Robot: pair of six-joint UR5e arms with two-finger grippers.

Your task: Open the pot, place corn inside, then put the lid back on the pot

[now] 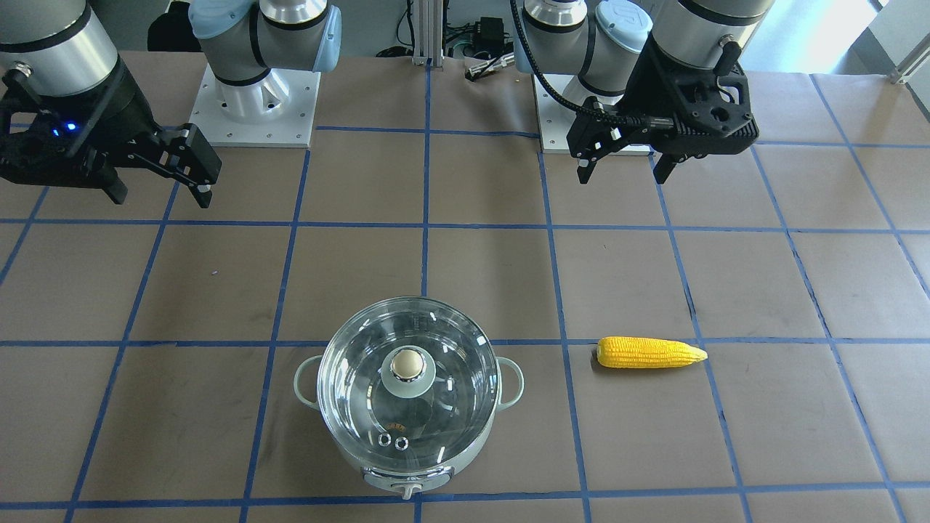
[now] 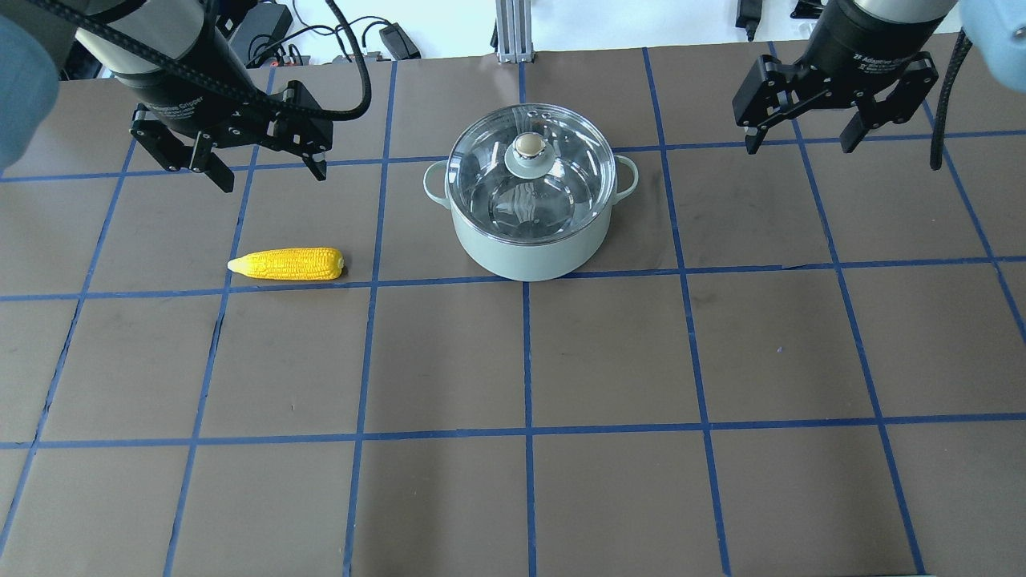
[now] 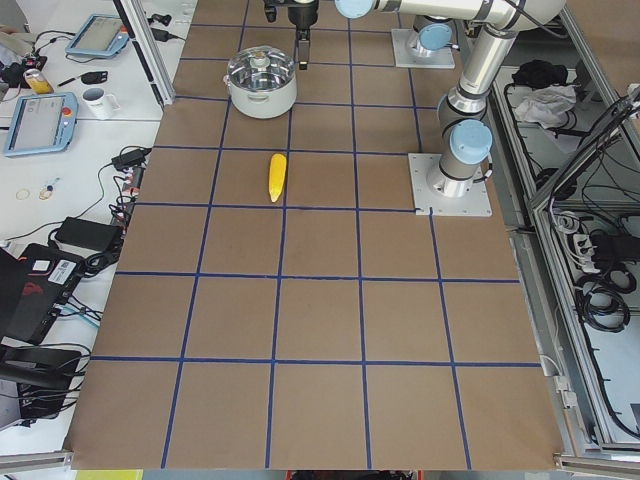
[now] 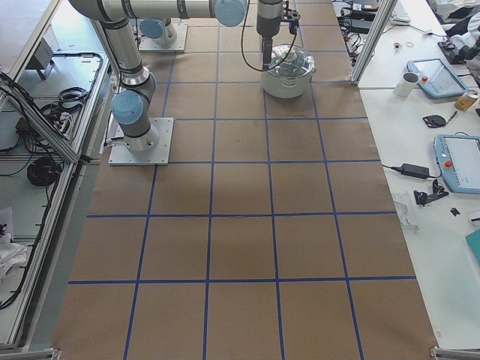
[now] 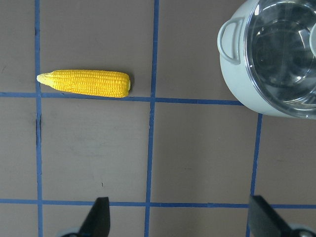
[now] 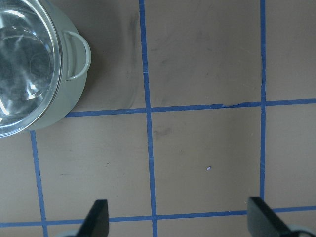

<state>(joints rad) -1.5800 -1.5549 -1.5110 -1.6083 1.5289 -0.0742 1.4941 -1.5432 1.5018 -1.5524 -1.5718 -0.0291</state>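
The pale mint-green pot [image 2: 525, 248] stands at mid-table with the clear glass lid [image 2: 561, 188] seated on it, beige knob [image 1: 407, 363] up. The yellow corn [image 2: 288, 264] lies flat on the brown paper to the pot's left, pointed end away from the pot. My left gripper [image 2: 271, 172] is open and empty, hovering above and beyond the corn; the left wrist view shows the corn [image 5: 86, 83] and the pot [image 5: 237, 74]. My right gripper [image 2: 799, 144] is open and empty, hovering right of the pot, which also shows in the right wrist view [image 6: 59, 103].
The table is covered in brown paper with a blue tape grid. The arms' white base plates [image 1: 254, 109] sit on the robot's side. Cables and a power brick [image 2: 393, 36] lie past the far edge. Side desks hold tablets [image 3: 38, 122] and a mug [image 4: 409, 84].
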